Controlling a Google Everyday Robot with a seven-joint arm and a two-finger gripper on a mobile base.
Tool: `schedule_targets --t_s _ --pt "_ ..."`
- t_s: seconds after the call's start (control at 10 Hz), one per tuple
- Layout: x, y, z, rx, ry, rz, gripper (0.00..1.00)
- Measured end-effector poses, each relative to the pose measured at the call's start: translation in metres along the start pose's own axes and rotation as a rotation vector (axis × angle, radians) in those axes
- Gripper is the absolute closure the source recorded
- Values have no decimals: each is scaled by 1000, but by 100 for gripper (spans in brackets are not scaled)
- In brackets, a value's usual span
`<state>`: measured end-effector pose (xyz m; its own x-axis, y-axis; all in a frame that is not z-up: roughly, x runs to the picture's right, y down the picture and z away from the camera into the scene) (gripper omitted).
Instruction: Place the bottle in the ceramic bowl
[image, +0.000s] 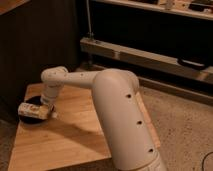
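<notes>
Bottle brought to the ceramic bowl.
The gripper (45, 111) is at the bottle (32, 110), which lies sideways across the top of the ceramic bowl (31, 117) at the wooden table's (75, 135) left edge; whether it has been let go cannot be told.

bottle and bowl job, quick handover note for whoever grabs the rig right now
Pincer: at the table's left edge, right over the ceramic bowl, with the bottle at its tip.
Bottle: lying on its side across the top of the bowl, near the pincer; whether it rests in the bowl or is carried cannot be told.
Bowl: on the wooden table, left side.
Done: bottle brought to the bowl.
Left: confirm the bottle is settled inside the bowl, then pull the arm clear.
</notes>
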<state>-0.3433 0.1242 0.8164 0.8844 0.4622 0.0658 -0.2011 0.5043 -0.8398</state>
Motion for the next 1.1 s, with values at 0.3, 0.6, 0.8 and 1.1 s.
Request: schedule_targets --t_s 0.3,0.6,0.8,1.1 --pt "2 -4 -4 59 -39 60 20" --pt "6 -9 -15 -8 -108 113 20" --pt "4 -7 -14 -11 -107 108 20" --pt "4 -7 -14 -11 -107 108 20"
